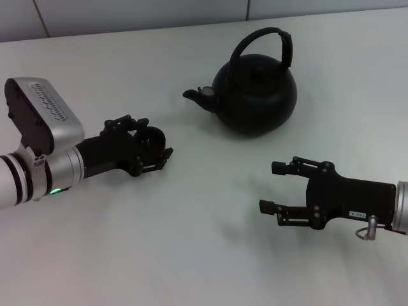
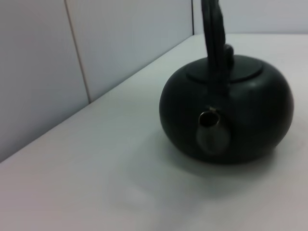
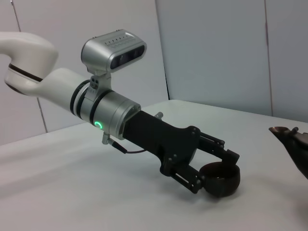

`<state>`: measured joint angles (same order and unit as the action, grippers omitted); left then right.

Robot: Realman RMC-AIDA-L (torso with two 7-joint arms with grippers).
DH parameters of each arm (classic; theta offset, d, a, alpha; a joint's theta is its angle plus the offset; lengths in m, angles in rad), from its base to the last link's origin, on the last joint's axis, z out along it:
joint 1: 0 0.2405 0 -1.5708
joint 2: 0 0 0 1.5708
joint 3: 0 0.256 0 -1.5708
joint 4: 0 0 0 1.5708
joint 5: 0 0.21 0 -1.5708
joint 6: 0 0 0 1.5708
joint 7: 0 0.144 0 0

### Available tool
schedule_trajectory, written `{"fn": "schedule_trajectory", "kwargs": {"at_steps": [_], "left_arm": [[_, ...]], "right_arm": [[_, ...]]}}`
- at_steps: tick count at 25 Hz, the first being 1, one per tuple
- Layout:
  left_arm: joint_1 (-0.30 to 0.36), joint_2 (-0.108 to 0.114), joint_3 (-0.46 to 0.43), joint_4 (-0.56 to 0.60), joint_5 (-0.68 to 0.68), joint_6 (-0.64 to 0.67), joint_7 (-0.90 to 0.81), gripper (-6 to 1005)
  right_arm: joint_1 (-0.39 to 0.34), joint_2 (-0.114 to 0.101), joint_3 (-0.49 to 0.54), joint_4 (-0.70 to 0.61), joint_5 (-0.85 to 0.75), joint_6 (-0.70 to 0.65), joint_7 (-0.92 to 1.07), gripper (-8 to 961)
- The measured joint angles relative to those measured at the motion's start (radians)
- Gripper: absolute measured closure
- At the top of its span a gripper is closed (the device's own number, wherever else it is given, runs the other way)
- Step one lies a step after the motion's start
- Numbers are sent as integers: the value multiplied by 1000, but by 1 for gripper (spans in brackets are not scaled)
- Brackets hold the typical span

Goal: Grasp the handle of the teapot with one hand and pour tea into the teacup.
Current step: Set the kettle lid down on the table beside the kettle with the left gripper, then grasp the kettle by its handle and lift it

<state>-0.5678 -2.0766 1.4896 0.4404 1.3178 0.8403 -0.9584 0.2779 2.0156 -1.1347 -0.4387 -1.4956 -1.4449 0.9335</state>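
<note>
The matte black teapot (image 1: 255, 95) stands on the white table (image 1: 204, 255) at the back centre, its spout pointing toward my left side. Its arched handle (image 1: 285, 46) stands upright over the lid. The left wrist view shows the teapot (image 2: 240, 115) spout-on, with the handle (image 2: 214, 43) above. My left gripper (image 1: 153, 143) is shut on the small black teacup (image 1: 152, 137), low at the table, in front and to the left of the spout. The right wrist view shows this gripper (image 3: 221, 168) around the teacup (image 3: 220, 180). My right gripper (image 1: 271, 187) is open and empty, in front of the teapot.
A pale wall (image 1: 159, 13) runs along the table's far edge behind the teapot. In the right wrist view the teapot's spout (image 3: 288, 137) shows at the picture's edge, near the cup.
</note>
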Motion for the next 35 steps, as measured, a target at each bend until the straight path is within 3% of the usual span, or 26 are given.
{"fn": "schedule_trajectory", "kwargs": {"at_steps": [6, 14, 15, 16, 17, 18, 19, 21, 23, 26, 35], "left_arm": [[5, 2, -3, 8, 0, 15, 0, 202], [104, 22, -1, 145, 12, 55, -40, 201], [116, 25, -1, 157, 22, 58, -50, 200], [131, 28, -2, 174, 39, 62, -67, 200], [151, 31, -4, 193, 63, 66, -85, 199], [175, 34, -7, 212, 84, 68, -98, 199], [175, 34, -7, 212, 84, 68, -98, 199], [205, 37, -15, 233, 101, 69, -103, 199], [234, 38, -25, 252, 105, 70, -105, 199], [244, 38, -29, 257, 105, 70, -105, 199], [250, 36, -31, 254, 106, 72, -106, 199]], "right_arm": [[0, 0, 3, 0, 0, -4, -1, 126], [-16, 9, 74, -5, 6, -15, -3, 127], [-32, 28, 169, -12, 8, -18, -3, 127], [-32, 28, 169, -12, 8, -18, -3, 127], [-42, 39, 244, -16, 8, -16, -4, 127], [-54, 61, 385, -18, 9, -8, -6, 127], [-54, 61, 385, -18, 9, -8, -6, 127], [-51, 66, 494, -7, 10, -3, -8, 127], [-25, 67, 584, 16, 10, 1, -25, 127], [13, 68, 620, 27, 10, 33, -51, 128], [135, 65, 611, 49, 4, 197, -57, 130]]}}
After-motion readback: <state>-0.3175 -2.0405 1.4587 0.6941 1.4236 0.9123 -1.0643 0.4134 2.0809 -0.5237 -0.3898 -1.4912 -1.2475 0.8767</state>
